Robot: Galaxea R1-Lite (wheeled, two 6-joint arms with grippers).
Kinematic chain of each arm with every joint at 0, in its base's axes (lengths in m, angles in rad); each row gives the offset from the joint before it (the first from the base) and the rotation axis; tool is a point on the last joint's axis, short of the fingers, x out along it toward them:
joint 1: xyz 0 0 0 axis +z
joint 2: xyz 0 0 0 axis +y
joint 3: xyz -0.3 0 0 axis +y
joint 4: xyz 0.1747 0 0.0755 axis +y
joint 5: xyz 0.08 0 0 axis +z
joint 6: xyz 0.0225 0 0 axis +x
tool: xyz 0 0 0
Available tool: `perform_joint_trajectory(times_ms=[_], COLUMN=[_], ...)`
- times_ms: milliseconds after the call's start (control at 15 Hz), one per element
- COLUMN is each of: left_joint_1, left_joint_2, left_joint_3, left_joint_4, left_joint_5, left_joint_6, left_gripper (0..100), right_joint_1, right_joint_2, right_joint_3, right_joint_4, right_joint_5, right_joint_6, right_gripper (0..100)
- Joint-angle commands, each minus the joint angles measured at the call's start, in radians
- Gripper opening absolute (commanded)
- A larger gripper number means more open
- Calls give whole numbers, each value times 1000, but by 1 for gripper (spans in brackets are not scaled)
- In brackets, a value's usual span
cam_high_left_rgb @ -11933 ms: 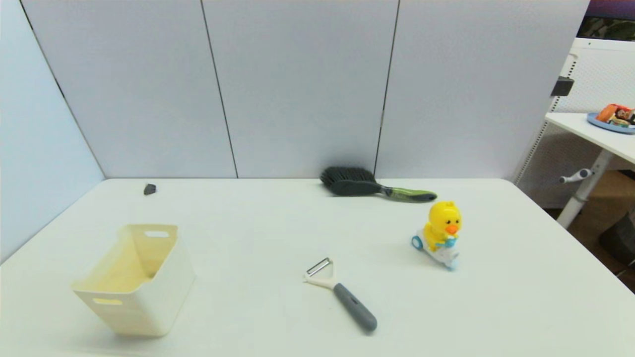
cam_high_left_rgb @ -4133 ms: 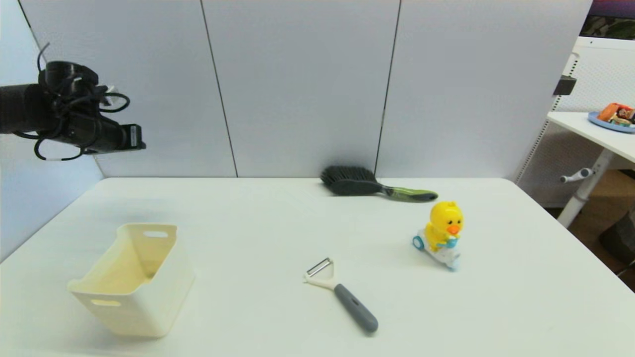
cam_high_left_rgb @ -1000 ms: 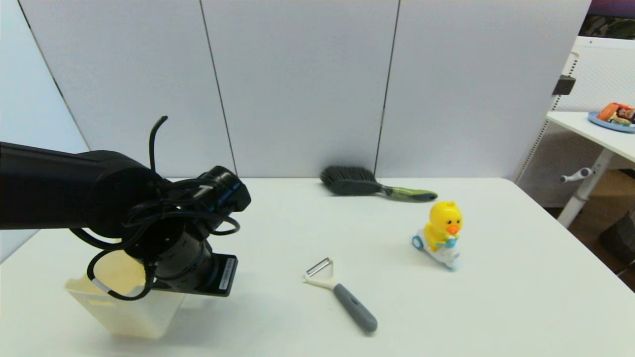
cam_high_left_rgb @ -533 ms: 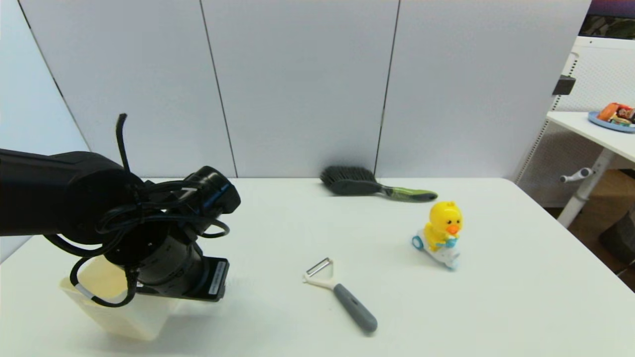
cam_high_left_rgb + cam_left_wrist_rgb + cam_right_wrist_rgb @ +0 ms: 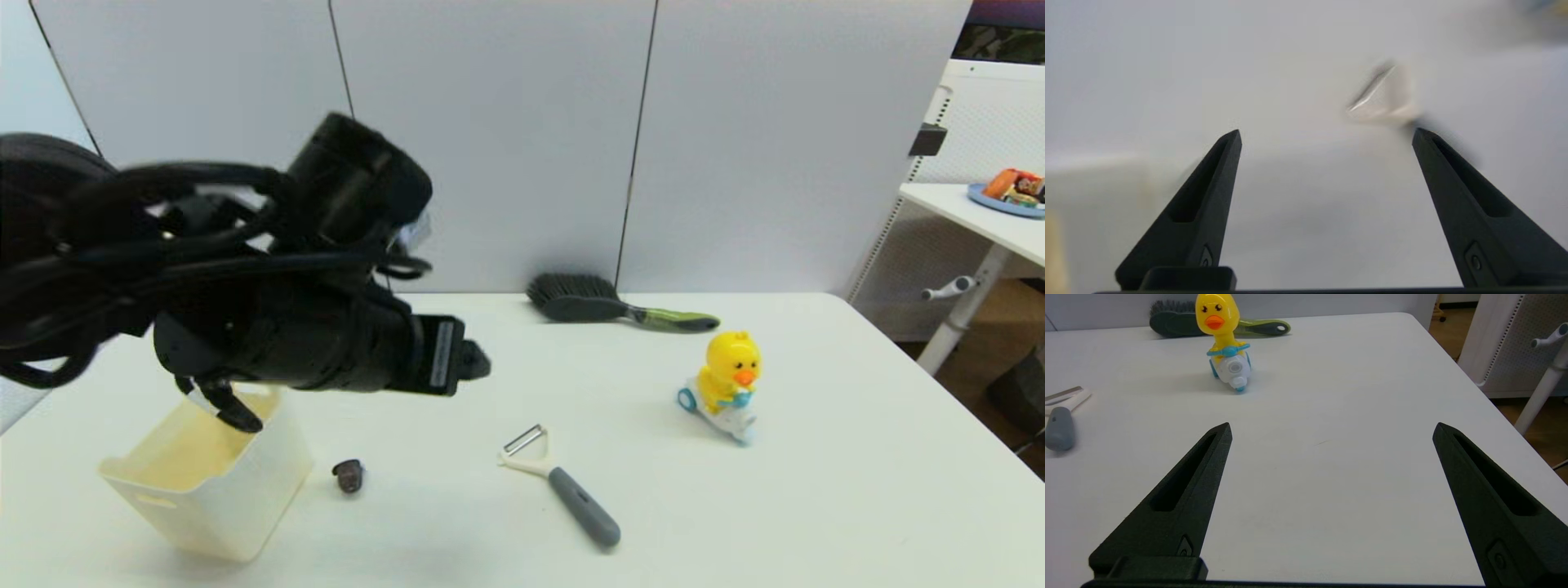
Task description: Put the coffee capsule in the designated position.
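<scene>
Since half a second ago the left gripper [image 5: 1327, 134] has been lifted off the cream bin [image 5: 269, 482] and swung toward the peeler [image 5: 563, 490]; its fingers are spread, nothing between them. One coffee capsule [image 5: 349, 475] is now seen on the table [image 5: 816, 506], just beside the bin, outside it. If the bin is the intended place, the capsule is best regrasped from above and released well inside the rim. One brush [image 5: 612, 306], one duck toy [image 5: 727, 384] are counted. The right gripper [image 5: 1331, 430] is parked, fingers apart.
</scene>
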Motion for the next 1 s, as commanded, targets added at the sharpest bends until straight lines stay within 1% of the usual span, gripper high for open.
perform_joint_trajectory(times_ms=[67,133,200,267,400,467,533,600,733,800,867,933,1000], left_joint_1=[6,92,175,254,356,443,495,574,693,738,788,820,834], left_joint_2=[-194,-275,-346,-416,-568,-671,-737,-840,-995,-1079,-1165,-1258,-1338], left_joint_3=[-68,-60,-26,37,276,468,584,788,1077,1207,1316,1411,1419], left_joint_4=[-195,-224,-262,-339,-568,-733,-822,-959,-1135,-1175,-1186,-1183,-1091], left_joint_5=[4,4,3,1,1,1,0,1,-2,-7,-10,-73,-171], left_joint_6=[252,405,508,578,588,589,592,594,592,595,598,600,594], left_gripper=[100,100,100,100,100,100,100,100,100,100,100,100,100], right_joint_1=[0,0,0,0,0,0,0,0,0,0,0,0,0], right_joint_2=[1,1,1,1,1,1,1,1,1,1,1,1,1], right_joint_3=[0,0,0,0,0,0,0,0,0,0,0,0,0], right_joint_4=[0,0,0,0,0,0,0,0,0,0,0,0,0], right_joint_5=[0,0,0,0,0,0,0,0,0,0,0,0,0], right_joint_6=[0,0,0,0,0,0,0,0,0,0,0,0,0], right_gripper=[100,100,100,100,100,100,100,100,100,100,100,100,100])
